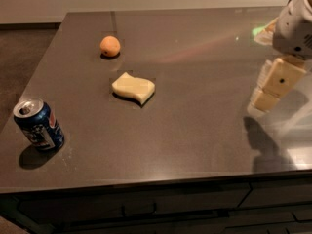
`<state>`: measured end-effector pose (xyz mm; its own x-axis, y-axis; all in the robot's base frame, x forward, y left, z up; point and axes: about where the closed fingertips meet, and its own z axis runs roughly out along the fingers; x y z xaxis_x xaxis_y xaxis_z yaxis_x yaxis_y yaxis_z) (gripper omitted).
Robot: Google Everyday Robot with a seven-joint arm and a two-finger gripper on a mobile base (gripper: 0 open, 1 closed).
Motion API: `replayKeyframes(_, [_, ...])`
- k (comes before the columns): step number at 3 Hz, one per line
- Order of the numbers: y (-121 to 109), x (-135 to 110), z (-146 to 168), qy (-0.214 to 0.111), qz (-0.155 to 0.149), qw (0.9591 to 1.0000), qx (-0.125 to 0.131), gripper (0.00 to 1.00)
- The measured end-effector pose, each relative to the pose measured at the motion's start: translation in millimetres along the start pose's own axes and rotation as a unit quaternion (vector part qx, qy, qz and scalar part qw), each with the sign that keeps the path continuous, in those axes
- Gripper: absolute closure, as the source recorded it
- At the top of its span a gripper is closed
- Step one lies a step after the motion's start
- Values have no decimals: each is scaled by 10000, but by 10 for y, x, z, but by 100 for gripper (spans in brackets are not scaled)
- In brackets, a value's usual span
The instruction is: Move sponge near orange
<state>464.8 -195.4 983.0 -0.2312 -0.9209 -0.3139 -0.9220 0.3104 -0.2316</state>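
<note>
One gripper (273,89), empty, fully open, hangs over the right of the counter (195,126), well apart from the sponge (133,87) lying near the orange (110,46), likely light, soft foam best pinched across its waist.

The hand (268,94) hangs at far right, pointing downward.
</note>
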Motion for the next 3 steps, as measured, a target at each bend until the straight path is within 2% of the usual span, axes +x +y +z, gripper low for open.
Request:
replayKeyframes(1, [-274,-344,135,-458,240,9987,-8,0])
replayKeyframes(3, [-817,-1067,504,-823,746,9935,235,0])
